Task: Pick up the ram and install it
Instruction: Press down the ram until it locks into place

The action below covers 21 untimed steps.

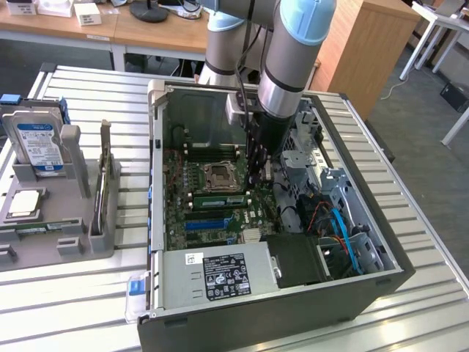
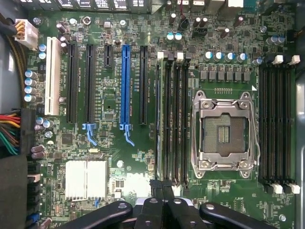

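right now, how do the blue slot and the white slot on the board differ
The blue slot ends in a blue latch; the white slot shows none. The blue slot lies between black slots; the white slot ends the row. Both are empty and parallel.

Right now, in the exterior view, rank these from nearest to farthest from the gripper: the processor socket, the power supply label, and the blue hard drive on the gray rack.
1. The processor socket, on the motherboard just beside the gripper, toward the exterior view's left.
2. The power supply label, at the case's near edge.
3. The blue hard drive, outside the case at the exterior view's far left.
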Available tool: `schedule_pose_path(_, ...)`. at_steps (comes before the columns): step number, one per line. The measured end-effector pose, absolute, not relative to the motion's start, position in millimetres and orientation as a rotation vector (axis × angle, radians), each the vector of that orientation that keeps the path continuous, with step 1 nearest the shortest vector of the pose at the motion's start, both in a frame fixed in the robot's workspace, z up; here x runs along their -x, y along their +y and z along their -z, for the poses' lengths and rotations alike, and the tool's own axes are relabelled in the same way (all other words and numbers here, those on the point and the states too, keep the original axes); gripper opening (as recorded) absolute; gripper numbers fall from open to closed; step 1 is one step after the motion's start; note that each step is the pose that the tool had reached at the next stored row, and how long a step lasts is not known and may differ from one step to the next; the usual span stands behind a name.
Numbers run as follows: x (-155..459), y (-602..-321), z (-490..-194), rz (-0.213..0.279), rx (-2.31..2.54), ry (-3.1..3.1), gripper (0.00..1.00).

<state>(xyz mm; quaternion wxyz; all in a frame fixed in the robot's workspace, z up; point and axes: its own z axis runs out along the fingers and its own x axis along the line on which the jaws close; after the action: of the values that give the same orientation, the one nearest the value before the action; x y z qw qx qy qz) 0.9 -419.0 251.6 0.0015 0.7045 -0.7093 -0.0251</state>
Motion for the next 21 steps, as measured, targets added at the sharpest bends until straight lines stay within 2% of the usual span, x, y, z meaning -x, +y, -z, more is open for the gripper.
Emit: schedule_pose_path(21, -1, -419, -239, 0.079, -2.211, -2.226, 0.11)
